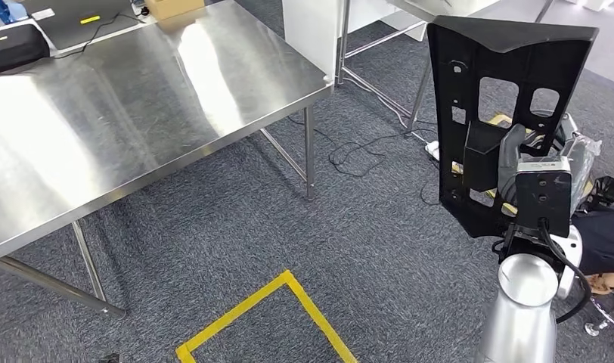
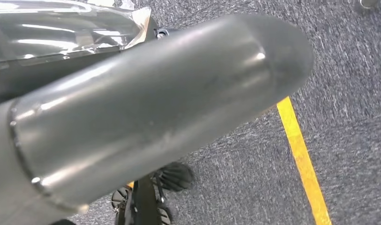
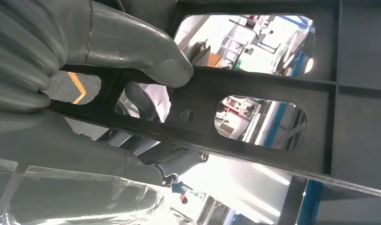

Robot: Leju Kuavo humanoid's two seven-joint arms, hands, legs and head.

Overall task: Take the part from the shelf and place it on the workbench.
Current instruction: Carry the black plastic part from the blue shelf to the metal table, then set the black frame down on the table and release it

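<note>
Silver and tapering, the right arm [image 1: 523, 318] rises from the bottom edge at about five o'clock in the head view, nearest the camera. Going left to right: the steel surface [image 1: 137, 98] fills the nine-to-eleven o'clock side, bare across its near half, with a black case and a cardboard box [image 1: 172, 7] at its far edge. Yellow floor tape [image 1: 266, 318] marks a square at six o'clock on the grey carpet. At three o'clock the right hand [image 1: 516, 162] holds the part [image 1: 508, 76] upright in the air, well apart from the surface.

That part is a black moulded panel with several cut-out windows and ribs. It looks stiff and fairly light for its spread, so I judge it will not sag, but its breadth may make it swing about the grip. In the right wrist view the thumb [image 3: 146, 51] presses on a cross-bar [image 3: 254, 117] between two windows, with darker fingers wrapped behind; such a bar seems the sound place to hold, since flat faces would slip.

The left hand [image 2: 146, 117] hangs over the carpet; whether its fingers are spread or curled I cannot tell.
</note>
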